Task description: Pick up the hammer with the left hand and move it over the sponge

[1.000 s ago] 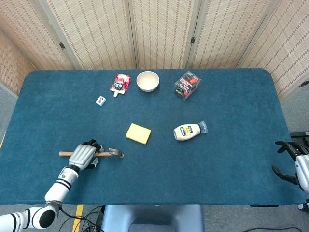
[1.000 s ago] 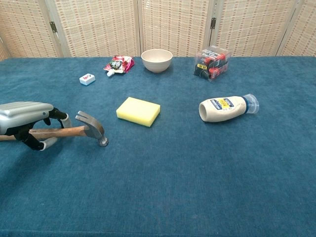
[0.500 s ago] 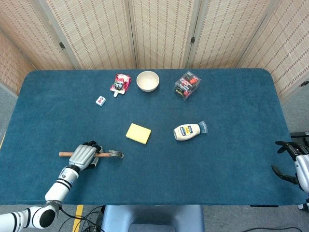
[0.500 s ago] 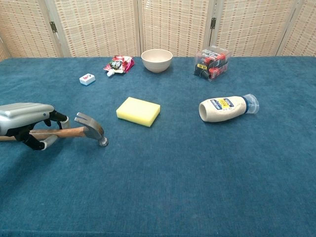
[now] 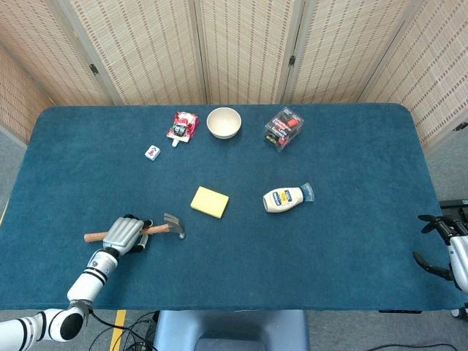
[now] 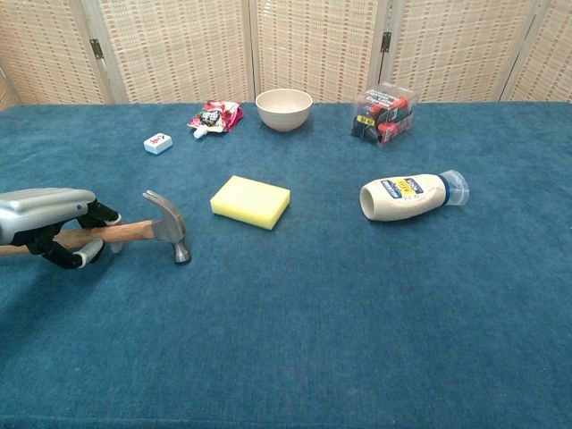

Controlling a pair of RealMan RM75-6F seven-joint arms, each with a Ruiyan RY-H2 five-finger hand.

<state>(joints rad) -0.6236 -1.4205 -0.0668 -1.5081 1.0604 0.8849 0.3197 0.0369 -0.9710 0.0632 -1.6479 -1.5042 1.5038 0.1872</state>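
One hammer point(image 6: 134, 232) is on the left side of the blue table point(image 5: 351, 168), gripped around its wooden handle by the left hand point(image 6: 49, 223). The fingers point(image 6: 89, 257) curl under the handle while the silver back of the hand faces up. The hammer's long axis runs nearly left to right across the table, with the metal head at the right end, toward the table's middle, and the handle's butt sticking out past the hand on the left. In the chest view the head's striking face points down and seems to sit on or just above the cloth; contact cannot be judged. The left forearm reaches in from the near-left corner in the head view.

One yellow sponge point(image 6: 251, 201) lies flat up and to the right of the hammer head, apart from it.

One mayonnaise bottle point(image 6: 413, 196) lies on its side further right, cap pointing right. Along the far edge stand one cream bowl point(image 6: 284, 108), one red pouch point(image 6: 214, 116) just left of it, one small white tile point(image 6: 158, 143) left of the pouch, and one clear box point(image 6: 385, 114) of dark and red items right of the bowl.

The right hand point(image 5: 447, 245) hangs off the table's right near edge, holding nothing, fingers apart.
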